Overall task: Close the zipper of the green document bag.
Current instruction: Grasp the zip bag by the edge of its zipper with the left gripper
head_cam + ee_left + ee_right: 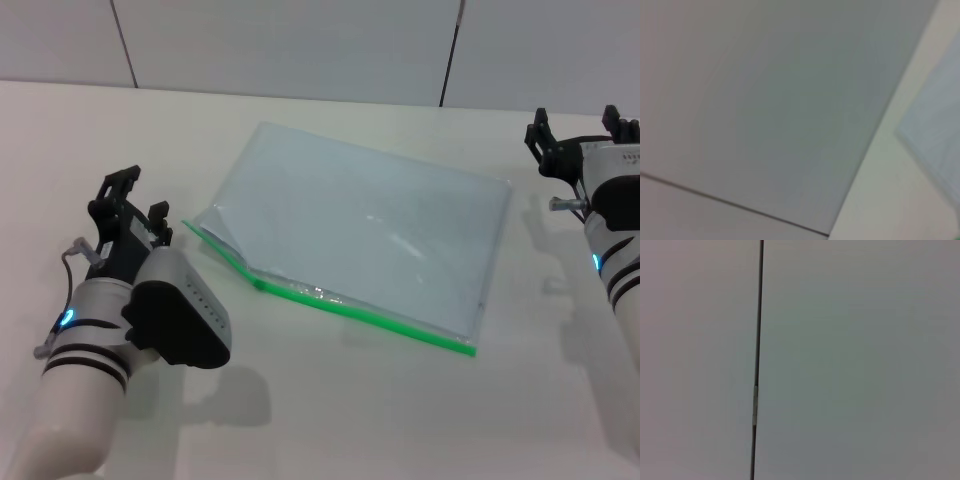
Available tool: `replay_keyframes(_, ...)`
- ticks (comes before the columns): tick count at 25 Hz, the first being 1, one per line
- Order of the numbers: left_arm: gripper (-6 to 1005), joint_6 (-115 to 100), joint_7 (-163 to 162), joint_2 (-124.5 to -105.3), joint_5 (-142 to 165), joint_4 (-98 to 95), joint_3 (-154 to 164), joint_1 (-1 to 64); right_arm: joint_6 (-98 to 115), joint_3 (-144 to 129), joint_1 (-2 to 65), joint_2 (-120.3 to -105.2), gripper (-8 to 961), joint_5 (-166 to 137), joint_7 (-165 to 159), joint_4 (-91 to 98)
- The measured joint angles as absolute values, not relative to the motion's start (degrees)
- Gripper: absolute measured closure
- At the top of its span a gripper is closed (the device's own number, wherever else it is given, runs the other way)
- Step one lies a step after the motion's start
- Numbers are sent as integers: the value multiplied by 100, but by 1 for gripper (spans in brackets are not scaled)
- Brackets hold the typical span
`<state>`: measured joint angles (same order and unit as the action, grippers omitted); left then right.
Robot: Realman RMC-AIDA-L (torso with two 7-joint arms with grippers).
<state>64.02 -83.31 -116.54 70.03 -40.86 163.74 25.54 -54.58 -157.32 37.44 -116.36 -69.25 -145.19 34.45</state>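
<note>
The green document bag (375,225), a flat rectangular see-thru pale blue-grey plastic pouch, lies flat on the pale cream table (330,420) at centre of the head view, turned at an angle so its long edges run from upper left to lower right. The zipper (330,300), a thin bright green plastic strip, runs along the bag's lower long edge, from approx. left of centre down to the lower-right corner. At the left end of that edge the top layer of the bag lifts and curls back, so the mouth gapes there; the rest of the green strip lies flat. A small glinting spot sits on the strip near mid-length, poss. the slider, too small to tell.

L gripper (131,198), black, on a white arm w/ black bands, sits at the left of the frame, just left of the bag's gaping corner, not touching it; fingers spread apart, nothing between them. R gripper (581,127), black, at the far right upper part of the frame, well apart from the bag's right corner; fingers also apart, holding nothing.

L wrist view: grey wall panels (765,100), w/ table and a bag edge (935,140) at right. R wrist view: only wall w/ a dark vertical seam (757,340).
</note>
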Motion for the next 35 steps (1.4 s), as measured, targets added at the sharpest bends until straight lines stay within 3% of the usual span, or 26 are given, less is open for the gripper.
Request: replay_keyframes(35, 416, 5607, -7779, -11656, 6855, -4012, 16349, 2653, -5460, -15706, 3709, -11627, 123, -6917, -14519, 3436)
